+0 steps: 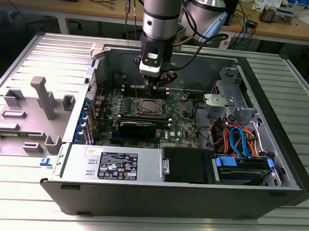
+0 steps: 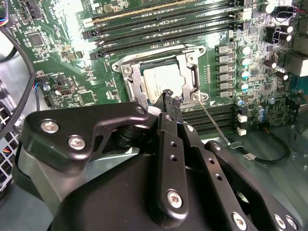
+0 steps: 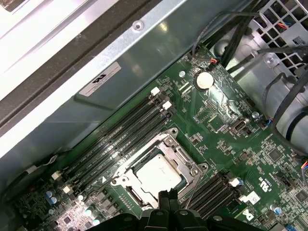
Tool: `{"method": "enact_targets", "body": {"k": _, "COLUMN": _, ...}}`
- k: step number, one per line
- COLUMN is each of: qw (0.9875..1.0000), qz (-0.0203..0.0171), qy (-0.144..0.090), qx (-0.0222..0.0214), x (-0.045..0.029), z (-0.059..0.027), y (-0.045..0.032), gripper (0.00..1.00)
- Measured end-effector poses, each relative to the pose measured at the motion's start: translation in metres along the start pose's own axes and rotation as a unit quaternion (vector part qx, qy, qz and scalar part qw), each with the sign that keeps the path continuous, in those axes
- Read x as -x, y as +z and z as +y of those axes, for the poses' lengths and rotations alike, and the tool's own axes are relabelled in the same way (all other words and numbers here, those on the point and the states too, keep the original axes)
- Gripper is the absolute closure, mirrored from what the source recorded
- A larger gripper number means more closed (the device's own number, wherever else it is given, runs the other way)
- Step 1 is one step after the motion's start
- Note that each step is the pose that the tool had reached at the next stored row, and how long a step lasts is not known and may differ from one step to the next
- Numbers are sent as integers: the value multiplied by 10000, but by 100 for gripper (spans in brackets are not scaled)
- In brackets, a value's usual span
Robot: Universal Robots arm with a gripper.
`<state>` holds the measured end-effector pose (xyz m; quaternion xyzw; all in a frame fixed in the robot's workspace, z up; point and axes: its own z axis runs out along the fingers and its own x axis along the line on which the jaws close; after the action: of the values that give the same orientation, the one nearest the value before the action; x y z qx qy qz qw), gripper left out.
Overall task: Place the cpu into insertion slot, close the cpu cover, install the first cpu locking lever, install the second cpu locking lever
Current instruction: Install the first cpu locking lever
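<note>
The cpu (image 2: 162, 82) (image 3: 159, 173), with its dull silver top, lies in the insertion slot (image 2: 126, 70) (image 1: 147, 108) on the green board. The cpu cover (image 2: 194, 76) (image 3: 176, 150) lies flat around it as a silvery frame. A thin metal locking lever (image 2: 214, 124) angles out from one corner of the socket, unlatched. My gripper (image 2: 169, 96) (image 3: 167, 195) (image 1: 157, 85) is shut with nothing between its fingers. Its tips hover just over the socket's edge, near the lever's root.
Long black memory slots (image 3: 120, 139) run along both sides of the socket. The case's metal wall (image 3: 144, 62) stands close behind. In the exterior view, coloured cables (image 1: 236, 138) and a drive cage lie to the right and a power supply (image 1: 118, 165) at the front.
</note>
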<state>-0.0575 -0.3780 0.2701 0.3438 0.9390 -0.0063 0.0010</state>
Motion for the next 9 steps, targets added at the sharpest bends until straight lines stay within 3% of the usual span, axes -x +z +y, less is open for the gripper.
{"method": "enact_targets", "body": {"k": 9, "qw": 10000, "qz": 0, "qy": -4, "qx": 0, "x": 0, "z": 0, "y": 0, "gripper": 89}}
